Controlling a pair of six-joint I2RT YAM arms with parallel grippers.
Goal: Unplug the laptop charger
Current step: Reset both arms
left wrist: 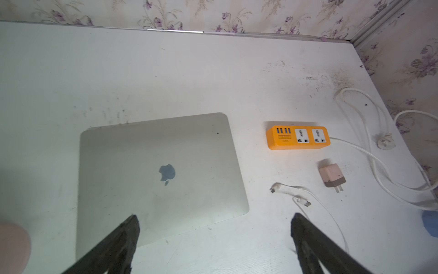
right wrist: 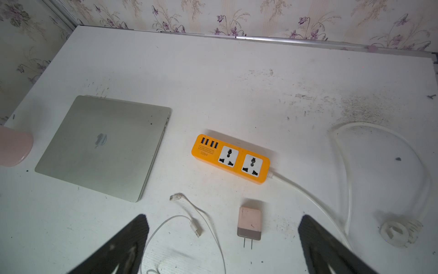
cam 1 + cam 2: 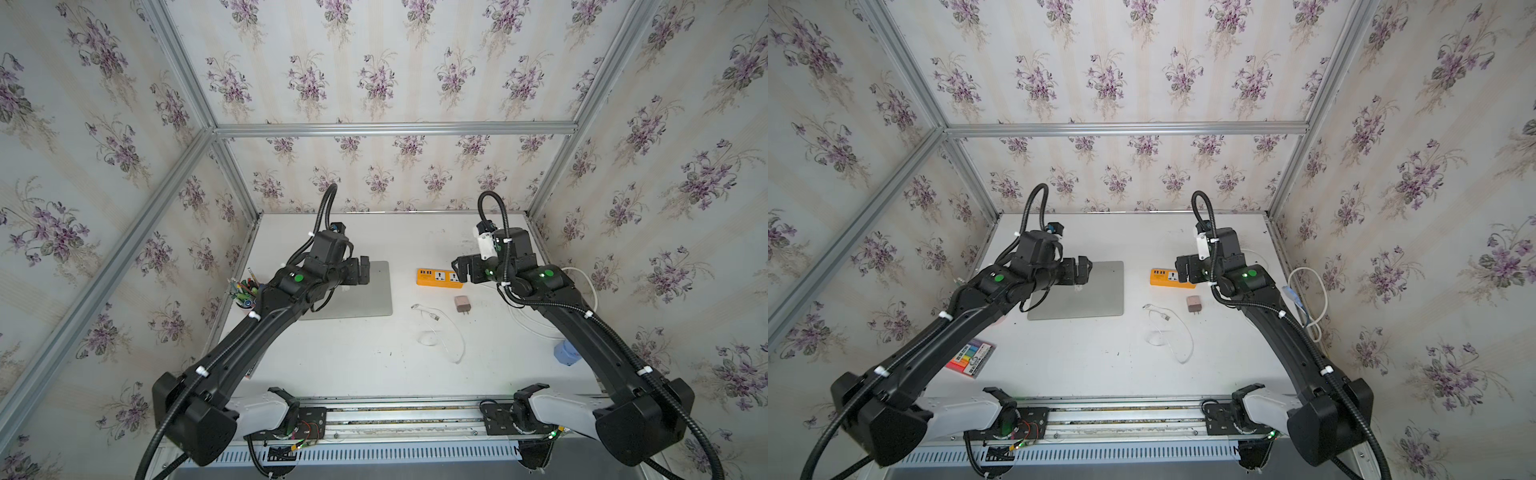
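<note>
The laptop charger, a pinkish cube, lies on its side on the white table with its two prongs bare, just in front of the orange power strip. Its thin white cable lies loosely curled beside it, both ends free. The closed silver laptop sits to the left, nothing plugged into it. My left gripper hangs open above the laptop. My right gripper hangs open above the strip's right end. Both hold nothing.
The strip's thicker white cord loops along the right wall and ends in a round plug. A blue object lies at the right edge. A pen cup and a colourful packet sit at the left.
</note>
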